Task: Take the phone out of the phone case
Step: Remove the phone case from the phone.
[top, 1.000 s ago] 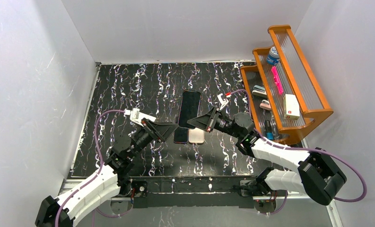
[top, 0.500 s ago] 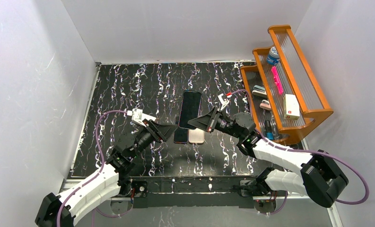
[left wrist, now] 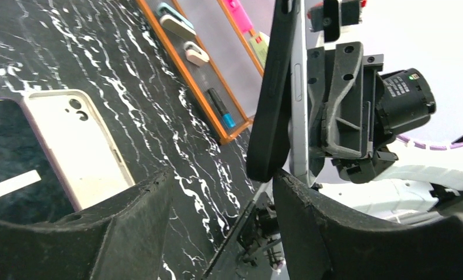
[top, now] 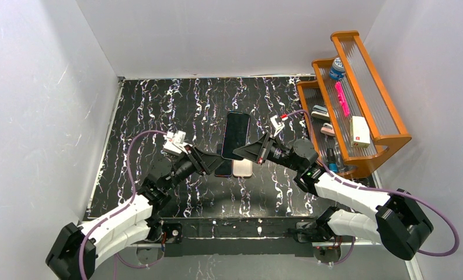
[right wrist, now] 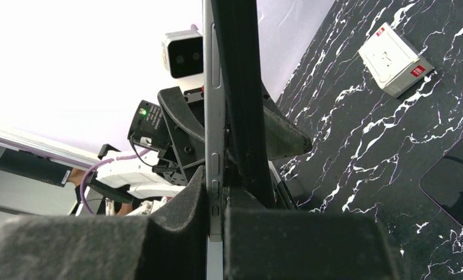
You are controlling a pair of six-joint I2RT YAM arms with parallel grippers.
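Marble table (top: 159,111), rack (top: 392,143), dark phone (left wrist: 7,151), white phone (left wrist: 80,157)

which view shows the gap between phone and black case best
Left wrist: black case and phone appear edge-on, the case's lower end splayed off it. Right wrist also sees them edge-on, also splayed apart at the lower end. Top external shows only one dark slab, no gap.

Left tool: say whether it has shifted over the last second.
Yes. The left tool has edged slightly right, toward the orange rack, in the top view.
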